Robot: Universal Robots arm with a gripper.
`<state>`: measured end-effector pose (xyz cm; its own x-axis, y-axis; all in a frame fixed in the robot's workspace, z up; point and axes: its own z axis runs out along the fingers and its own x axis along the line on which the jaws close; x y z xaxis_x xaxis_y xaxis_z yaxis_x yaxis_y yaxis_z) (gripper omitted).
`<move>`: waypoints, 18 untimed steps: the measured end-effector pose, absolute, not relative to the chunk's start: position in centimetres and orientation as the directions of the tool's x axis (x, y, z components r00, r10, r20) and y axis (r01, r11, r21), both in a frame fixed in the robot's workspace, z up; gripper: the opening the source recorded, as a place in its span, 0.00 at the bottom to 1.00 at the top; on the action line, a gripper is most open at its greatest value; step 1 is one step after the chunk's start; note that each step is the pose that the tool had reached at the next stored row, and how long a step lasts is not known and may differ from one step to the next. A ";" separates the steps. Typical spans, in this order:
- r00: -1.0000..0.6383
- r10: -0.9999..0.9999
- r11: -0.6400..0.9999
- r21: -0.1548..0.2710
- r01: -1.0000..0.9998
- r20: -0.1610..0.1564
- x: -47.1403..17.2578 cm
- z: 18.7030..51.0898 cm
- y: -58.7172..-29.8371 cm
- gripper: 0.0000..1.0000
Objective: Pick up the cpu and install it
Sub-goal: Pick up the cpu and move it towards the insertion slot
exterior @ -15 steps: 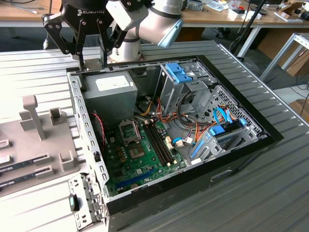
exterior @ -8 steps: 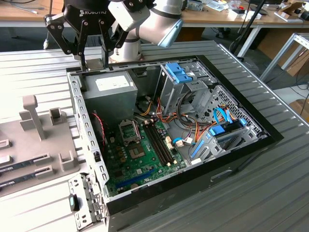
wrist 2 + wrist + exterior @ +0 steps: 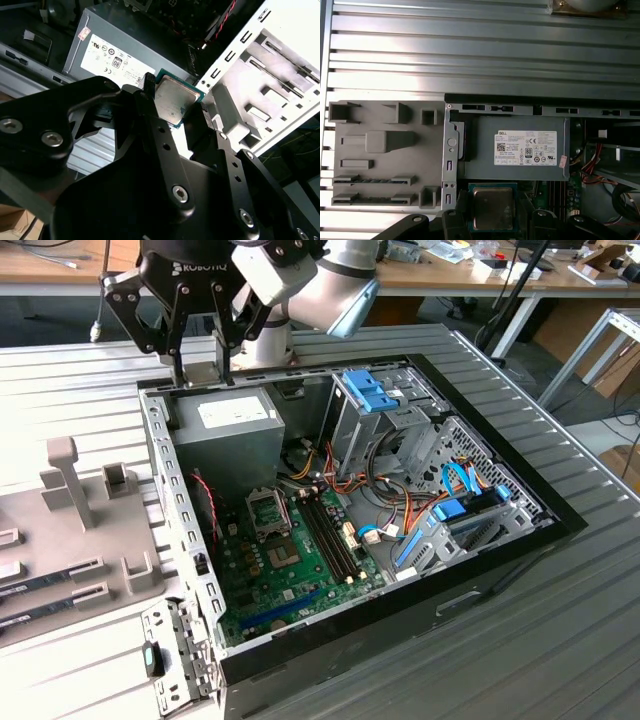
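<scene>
Above psu (image 3: 225, 425), back corner of case (image 3: 400, 625): gripper (image 3: 200, 368) hangs at the exterior view's left end of the case's far wall.
Gripper state: closed most of the way, pinching cpu (image 3: 175, 100) by two opposite edges. Both wrist views show it clamped between the black fingertips (image 3: 149, 81).
Cpu position: off the board and in the air, metal lid toward the wrist cams. Psu label sits just beyond it in the first wrist view.
Socket (image 3: 268, 510): on mobo (image 3: 290, 575), looks unfilled; can't tell if the latch is up. Well apart from gripper, deeper in the case.
Handling (judgement): prob very light, stiff, thin. Lid is smooth metal, likely slippery. Underside contacts likely fragile.
Hold (judgement): opposite edges at the green rim, as gripped now. A square pinch w/ little force should do; a skewed grip could let it pivot.
Nearby: memory sticks (image 3: 330, 535) beside socket. Grey fixture tray (image 3: 90, 530) outside case, exterior view's left.
</scene>
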<state>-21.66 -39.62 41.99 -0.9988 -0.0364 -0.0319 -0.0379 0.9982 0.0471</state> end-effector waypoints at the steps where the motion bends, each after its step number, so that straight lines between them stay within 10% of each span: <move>1: -0.999 -0.036 0.998 0.047 -0.038 -0.032 -21.6 42.0 -39.6 0.47; 18: -0.999 -0.037 0.998 0.047 -0.038 -0.032 -20.9 41.8 -39.6 0.47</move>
<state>-20.94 -39.62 41.81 -0.9988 -0.0365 -0.0318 -0.0380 0.9982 0.0471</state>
